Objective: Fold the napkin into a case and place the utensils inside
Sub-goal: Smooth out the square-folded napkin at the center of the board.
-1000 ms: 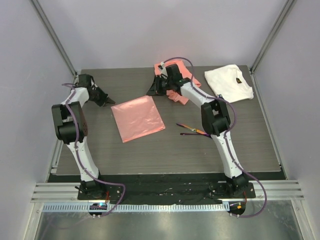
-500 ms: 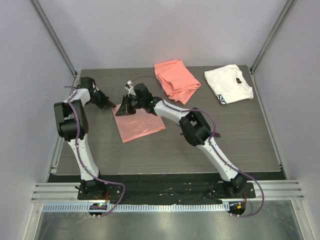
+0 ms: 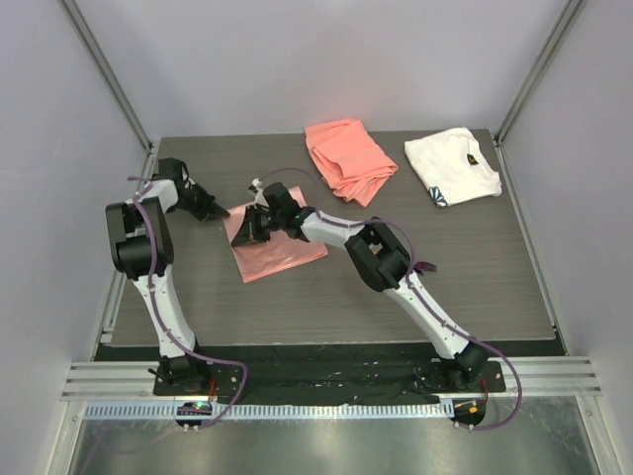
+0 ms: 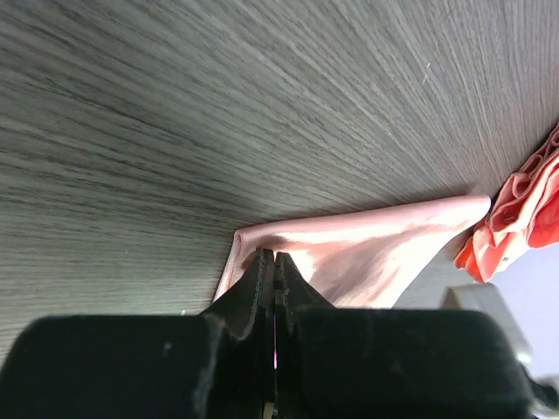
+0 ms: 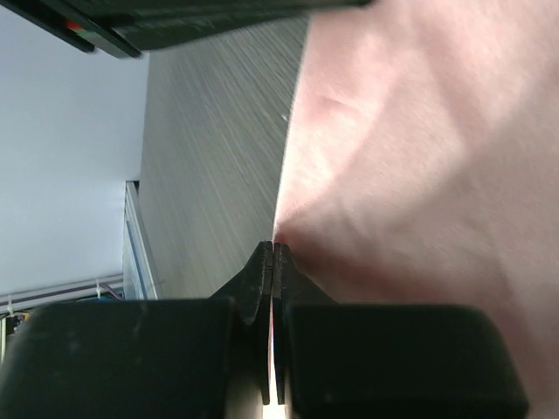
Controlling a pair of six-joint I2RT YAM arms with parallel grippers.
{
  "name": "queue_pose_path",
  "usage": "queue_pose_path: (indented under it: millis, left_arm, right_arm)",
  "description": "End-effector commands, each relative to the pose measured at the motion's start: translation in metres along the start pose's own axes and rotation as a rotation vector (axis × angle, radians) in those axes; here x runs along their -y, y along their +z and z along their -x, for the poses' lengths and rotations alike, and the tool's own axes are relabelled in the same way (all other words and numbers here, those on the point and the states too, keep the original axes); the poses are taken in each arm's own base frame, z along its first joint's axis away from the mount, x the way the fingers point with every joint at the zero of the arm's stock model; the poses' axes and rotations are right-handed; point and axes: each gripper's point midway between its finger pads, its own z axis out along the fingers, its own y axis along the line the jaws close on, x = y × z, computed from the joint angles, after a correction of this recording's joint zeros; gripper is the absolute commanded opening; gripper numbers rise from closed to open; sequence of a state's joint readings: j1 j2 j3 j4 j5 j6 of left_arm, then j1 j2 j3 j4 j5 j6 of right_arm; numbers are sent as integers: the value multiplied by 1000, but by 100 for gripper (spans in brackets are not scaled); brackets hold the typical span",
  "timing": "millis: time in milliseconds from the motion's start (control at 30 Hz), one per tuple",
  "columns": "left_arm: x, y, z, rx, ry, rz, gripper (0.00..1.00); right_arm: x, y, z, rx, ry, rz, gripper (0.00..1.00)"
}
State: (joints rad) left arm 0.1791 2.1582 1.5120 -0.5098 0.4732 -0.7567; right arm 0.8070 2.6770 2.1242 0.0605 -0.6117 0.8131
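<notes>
From above, the napkin [image 3: 282, 247] is lying flat on the table [image 3: 465, 277] left of centre, with both arms reaching over its far-left part. The left hand [image 3: 213, 211] is sitting at its far-left corner and the right hand [image 3: 253, 230] just beside it on the cloth. A coral cloth [image 3: 348, 158] and a white cloth [image 3: 453, 165] are lying close side by side at the back. I am not finding the utensils, perhaps because the right arm is hiding them. In the left wrist view, the left hand [image 4: 275, 257] is pinching the napkin [image 4: 367, 253] at its corner, jaws closed on it. In the right wrist view, the right hand [image 5: 273, 249] is likewise nipping the napkin [image 5: 410, 175] at its edge. The first fold seems to be starting. Next, the left hand needs to be staying at the corner while the right hand slides along the left edge towards the front, keeping the slippery cloth taut.
</notes>
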Motion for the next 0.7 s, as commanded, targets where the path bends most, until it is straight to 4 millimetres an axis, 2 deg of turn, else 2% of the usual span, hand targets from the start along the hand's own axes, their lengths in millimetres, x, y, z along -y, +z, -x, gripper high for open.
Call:
queue_pose_path:
  millis: [0,200,233,300,333,367,500,567,667]
  left_arm:
    - [-31,16,-4,-2,-22,96,0]
    - [-36,17,-2,9,-33,115,0]
    - [-37,16,0,12,-37,118,0]
    - [-39,15,0,15,-43,121,0]
    - [-40,15,0,18,-45,121,0]
    - [-41,15,2,22,-49,122,0]
    - [-41,16,1,25,-54,121,0]
    - [-41,17,-1,19,-57,119,0]
    - [-41,16,1,25,-57,121,0]
  right_arm:
    - [-19,-3,1,11,-50,49,1]
    - [-16,-4,-26,-52,-27,70,1]
    - [-20,-7,-26,-50,-30,74,1]
    - [-12,-11,-38,-61,-17,66,1]
    - [-17,-14,-39,-60,-21,72,1]
    - [-13,-15,-48,-77,-15,73,1]
    - [-22,-25,-61,-101,-25,92,1]
    - [-30,-31,-63,-102,-54,117,1]
    - [-31,-35,-65,-113,-70,109,1]
